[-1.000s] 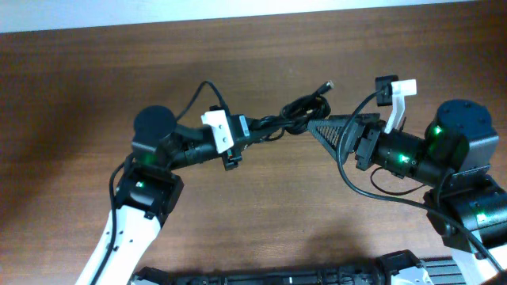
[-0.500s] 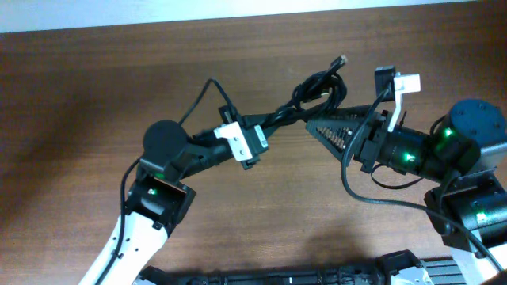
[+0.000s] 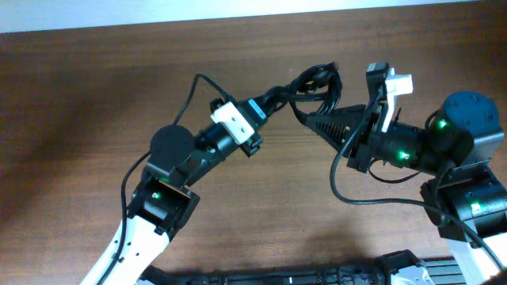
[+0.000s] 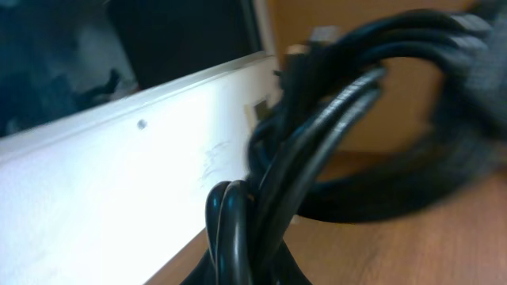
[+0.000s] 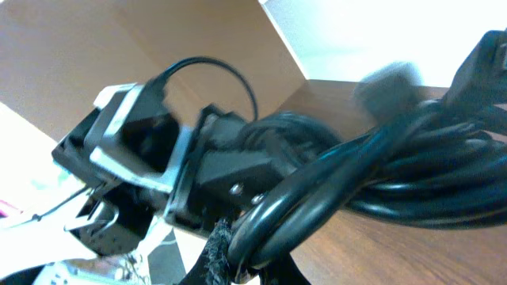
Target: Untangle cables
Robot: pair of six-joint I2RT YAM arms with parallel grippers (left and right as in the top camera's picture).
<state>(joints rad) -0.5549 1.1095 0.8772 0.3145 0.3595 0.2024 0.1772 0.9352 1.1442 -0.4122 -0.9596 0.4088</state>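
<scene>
With left gripper (image 3: 268, 100) and right gripper (image 3: 303, 120) both clamped on the bunched thin black cables (image 3: 315, 82), pulling apart could cinch them tighter.

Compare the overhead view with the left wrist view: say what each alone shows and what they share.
Overhead only: the right claw, at the cables from the opposite side. Left wrist only: a white panel behind them, close and blurred. Both: the left claw, the black cables and the wooden table.
</scene>
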